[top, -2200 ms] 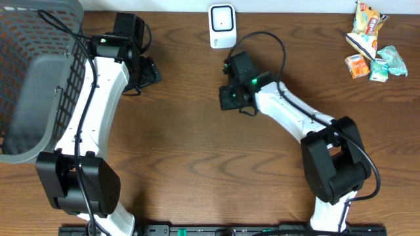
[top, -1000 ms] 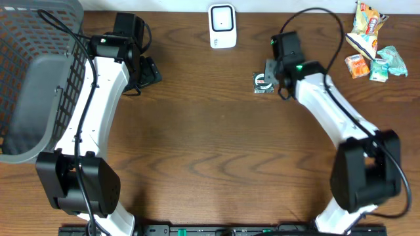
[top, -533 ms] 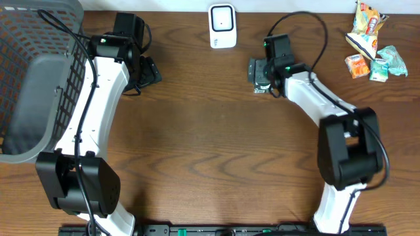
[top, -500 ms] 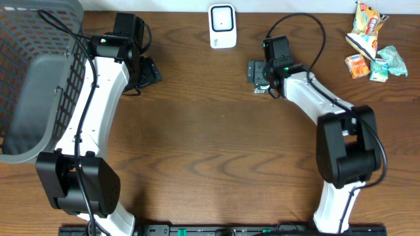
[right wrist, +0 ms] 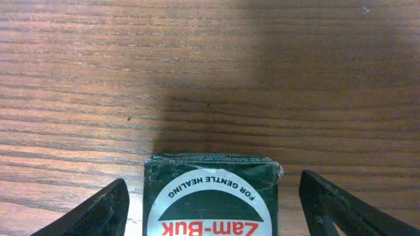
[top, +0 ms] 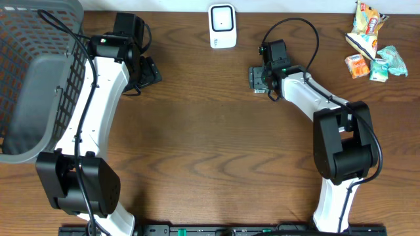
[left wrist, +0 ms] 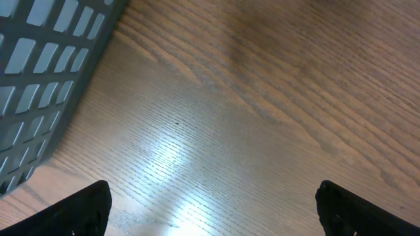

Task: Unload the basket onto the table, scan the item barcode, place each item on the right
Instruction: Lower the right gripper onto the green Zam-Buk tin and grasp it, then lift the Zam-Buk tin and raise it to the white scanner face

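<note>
Lying label-up on the wooden table [top: 197, 131] near the scanner [top: 222, 26], the small green Zam-Buk box [right wrist: 213, 193] sits between the spread fingers of the right gripper [right wrist: 213, 206], which stand clear of both its sides and grasp nothing. The left gripper [left wrist: 213, 210] hovers equally spread and bare beside the basket [top: 65, 39]. The box is probably light, stiff-edged yet crushable, with a smooth printed skin, so a moderate pinch across two opposite side walls seems best; the grey mesh basket shows no contents in its visible part.
</note>
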Tool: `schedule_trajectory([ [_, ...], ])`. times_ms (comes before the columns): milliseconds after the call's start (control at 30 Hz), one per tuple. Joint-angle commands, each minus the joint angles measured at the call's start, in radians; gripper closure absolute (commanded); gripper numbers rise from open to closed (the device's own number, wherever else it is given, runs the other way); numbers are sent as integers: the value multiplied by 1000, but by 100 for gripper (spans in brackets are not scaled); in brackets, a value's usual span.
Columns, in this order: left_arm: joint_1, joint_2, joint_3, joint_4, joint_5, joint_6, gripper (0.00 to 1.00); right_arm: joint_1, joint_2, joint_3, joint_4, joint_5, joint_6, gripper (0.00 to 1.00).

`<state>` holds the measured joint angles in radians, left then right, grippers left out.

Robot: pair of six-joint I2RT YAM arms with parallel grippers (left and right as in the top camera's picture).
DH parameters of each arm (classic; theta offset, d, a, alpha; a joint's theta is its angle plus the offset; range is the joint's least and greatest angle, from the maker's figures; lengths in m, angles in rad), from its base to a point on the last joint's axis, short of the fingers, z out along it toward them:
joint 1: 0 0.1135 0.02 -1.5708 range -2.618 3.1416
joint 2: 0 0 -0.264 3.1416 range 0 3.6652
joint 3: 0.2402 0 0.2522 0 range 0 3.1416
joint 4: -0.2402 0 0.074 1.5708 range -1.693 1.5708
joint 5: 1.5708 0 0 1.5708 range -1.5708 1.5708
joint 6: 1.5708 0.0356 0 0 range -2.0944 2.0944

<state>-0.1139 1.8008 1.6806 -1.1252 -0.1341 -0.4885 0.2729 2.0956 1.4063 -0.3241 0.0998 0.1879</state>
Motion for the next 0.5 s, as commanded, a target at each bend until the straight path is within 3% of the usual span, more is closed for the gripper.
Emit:
schedule_trajectory([
  [0, 3, -5, 3, -3, -13, 17, 2, 8, 53, -2, -5, -5, -14, 20],
  [267, 3, -5, 3, -3, -13, 17, 2, 6, 83, -1, -5, -6, -13, 35],
  [367, 3, -5, 3, -3, -13, 17, 2, 6, 81, -1, -11, -23, -9, 49],
  [467, 3, -5, 3, -3, -13, 17, 2, 5, 65, 0, -28, -120, -8, 49],
])
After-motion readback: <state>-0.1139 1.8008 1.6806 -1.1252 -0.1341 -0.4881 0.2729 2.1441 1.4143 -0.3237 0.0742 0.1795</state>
